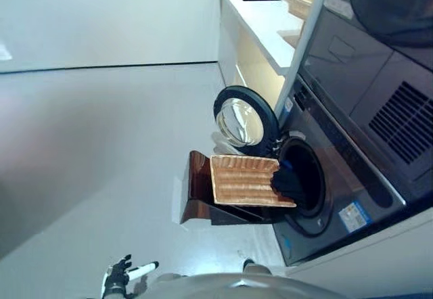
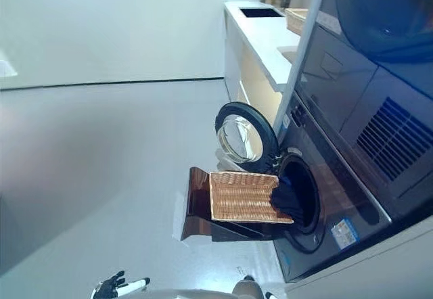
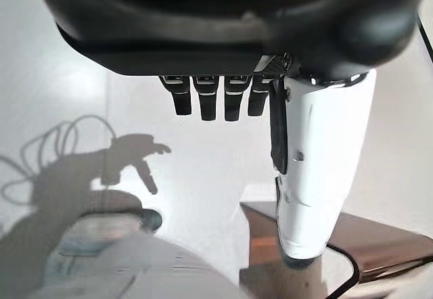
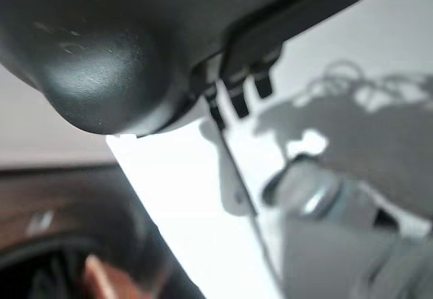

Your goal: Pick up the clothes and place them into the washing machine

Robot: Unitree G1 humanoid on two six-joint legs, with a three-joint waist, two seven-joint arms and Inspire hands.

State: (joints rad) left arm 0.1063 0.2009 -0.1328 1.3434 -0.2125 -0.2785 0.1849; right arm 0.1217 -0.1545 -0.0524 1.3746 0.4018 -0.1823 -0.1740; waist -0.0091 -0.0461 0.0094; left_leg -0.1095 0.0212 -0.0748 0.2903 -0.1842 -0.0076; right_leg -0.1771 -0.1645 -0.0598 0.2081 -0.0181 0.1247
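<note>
The grey floor (image 1: 101,150) fills the left of the frame. At the right stands the washer (image 1: 338,177), its round door (image 1: 245,120) swung open. A basket (image 1: 243,180) sits on a brown stand (image 1: 203,197) just beside the hole. Dark clothes (image 1: 289,182) hang from the basket's edge into the hole. The left hand (image 1: 120,272), low at the bottom left, is released, fingers straight. The right hand (image 4: 237,93) holds nothing; its fingers are open.

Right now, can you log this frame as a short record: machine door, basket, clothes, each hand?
washing machine door: swung open, round glass facing the floor side
washing machine: dark front, drum opening exposed
basket: wicker, set on a brown stand right at the drum opening
clothes: dark garment at the basket's edge, hanging into the drum opening
left hand: low, apart from the basket, fingers relaxed, holding nothing
right hand: barely in view at the bottom edge, fingers relaxed, holding nothing
</note>
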